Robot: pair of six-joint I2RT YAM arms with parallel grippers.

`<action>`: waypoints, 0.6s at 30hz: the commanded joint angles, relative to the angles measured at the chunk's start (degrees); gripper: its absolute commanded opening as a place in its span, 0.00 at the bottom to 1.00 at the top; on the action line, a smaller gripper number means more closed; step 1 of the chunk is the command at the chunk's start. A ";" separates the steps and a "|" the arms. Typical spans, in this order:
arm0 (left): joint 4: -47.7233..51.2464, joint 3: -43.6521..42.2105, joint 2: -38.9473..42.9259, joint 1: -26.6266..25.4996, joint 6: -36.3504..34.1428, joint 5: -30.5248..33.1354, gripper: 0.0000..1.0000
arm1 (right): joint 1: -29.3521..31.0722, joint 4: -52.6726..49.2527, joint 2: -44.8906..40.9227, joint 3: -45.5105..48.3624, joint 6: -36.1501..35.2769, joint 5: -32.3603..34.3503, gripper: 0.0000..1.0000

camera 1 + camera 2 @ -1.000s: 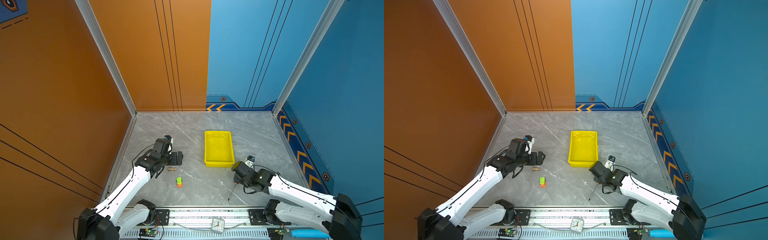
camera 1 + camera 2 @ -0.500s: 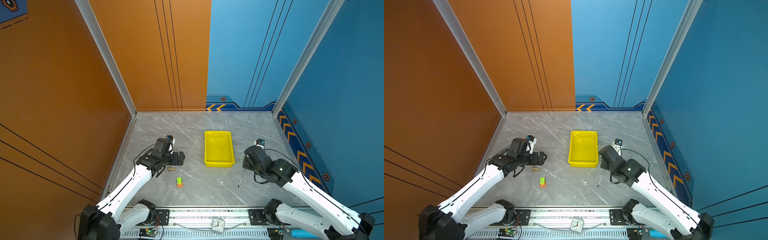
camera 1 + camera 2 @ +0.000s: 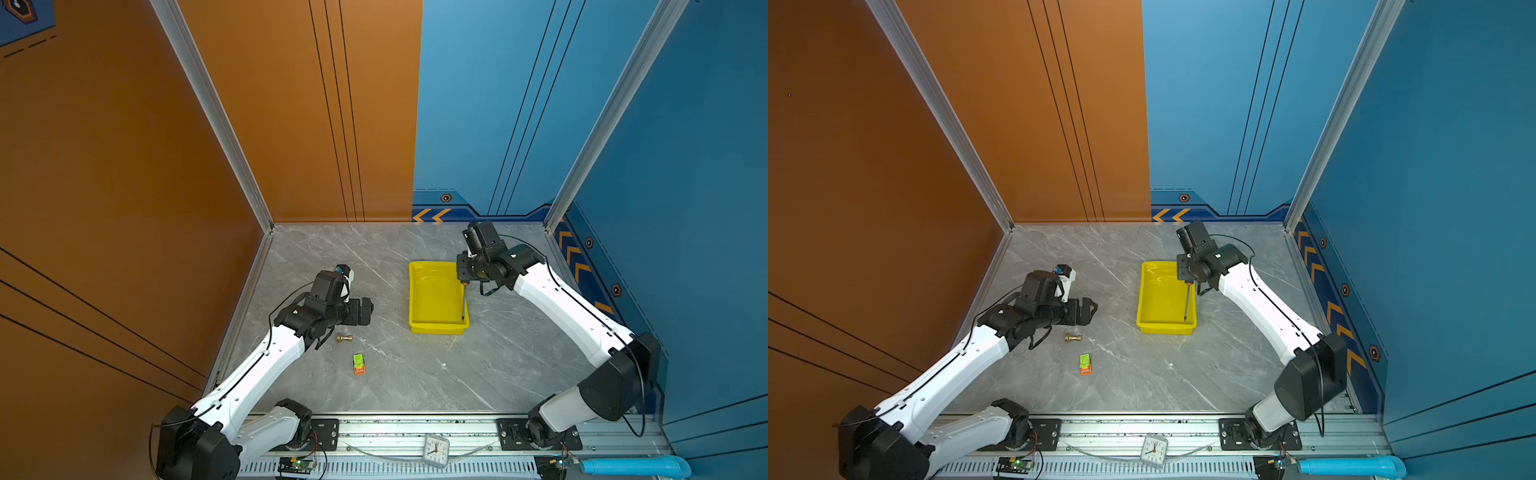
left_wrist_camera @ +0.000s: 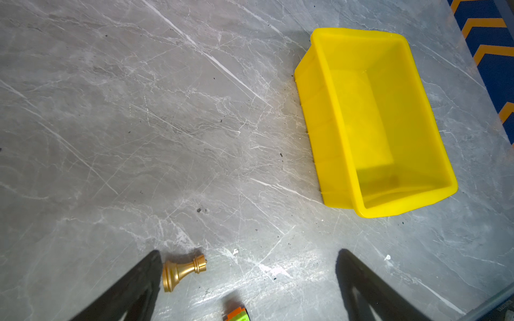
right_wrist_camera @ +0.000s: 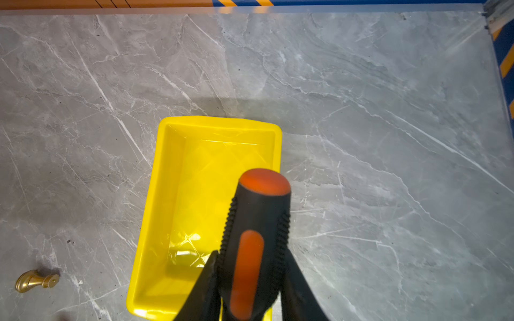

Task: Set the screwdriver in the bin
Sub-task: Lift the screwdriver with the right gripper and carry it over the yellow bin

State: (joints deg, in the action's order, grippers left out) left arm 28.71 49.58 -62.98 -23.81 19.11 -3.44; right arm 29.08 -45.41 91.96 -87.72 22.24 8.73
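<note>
While held over the shallow rectangular bright yellow plastic bin [image 3: 412,297], the slim screwdriver [image 5: 258,222] with the ribbed black-and-orange handle and thin dark metal shaft is clamped in the right gripper [image 5: 251,280]. The jaws are drawn in narrowly on the lower handle, one finger on each ribbed side. The orange butt cap projects past the fingertips.

In both top views the right gripper is seen above the bin's far right corner. The screwdriver's shaft is seen running along the inside of the bin's right long wall, with the tip over the near right corner. Whether the tip touches the bin floor cannot be told. The screwdriver is not yet released.

The left gripper [image 3: 369,311] is recorded left of the bin, well apart from it. Its jaws are spread wide and nothing is held between them.

A small brass knob-shaped piece [image 3: 344,338] is noted lying on its side, left of the bin and near the left gripper. A small green-and-orange box [image 3: 359,363] is noted left of the bin's near end, well apart from it.

Bare grey marble tabletop [image 3: 415,374] is seen on all four sides of the bin. A broad strip is open beyond its far end. The strip between its right wall and the blue chevron-striped side wall [image 3: 582,266] is crossed overhead by the right arm.
</note>
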 commanded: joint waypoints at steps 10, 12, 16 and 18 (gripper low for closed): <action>0.30 4.90 -3.52 -1.33 0.17 2.08 0.98 | 0.97 3.82 18.29 -10.05 -2.75 -5.71 0.00; 0.32 5.13 -4.04 -1.32 0.01 2.26 0.98 | 1.43 4.01 19.78 -10.54 -2.46 -6.01 0.00; 0.30 5.28 -5.03 -1.23 -0.17 2.48 0.98 | 2.27 4.36 21.87 -10.38 -2.21 -5.70 0.00; 0.27 5.34 -5.21 -1.20 -0.13 2.41 0.98 | 2.56 4.54 22.72 -9.96 -2.03 -5.92 0.00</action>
State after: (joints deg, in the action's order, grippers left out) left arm 28.51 53.39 -67.70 -24.77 19.11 -2.39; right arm 31.09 -41.85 114.06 -96.60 20.36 3.38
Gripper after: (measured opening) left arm 0.980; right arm 0.312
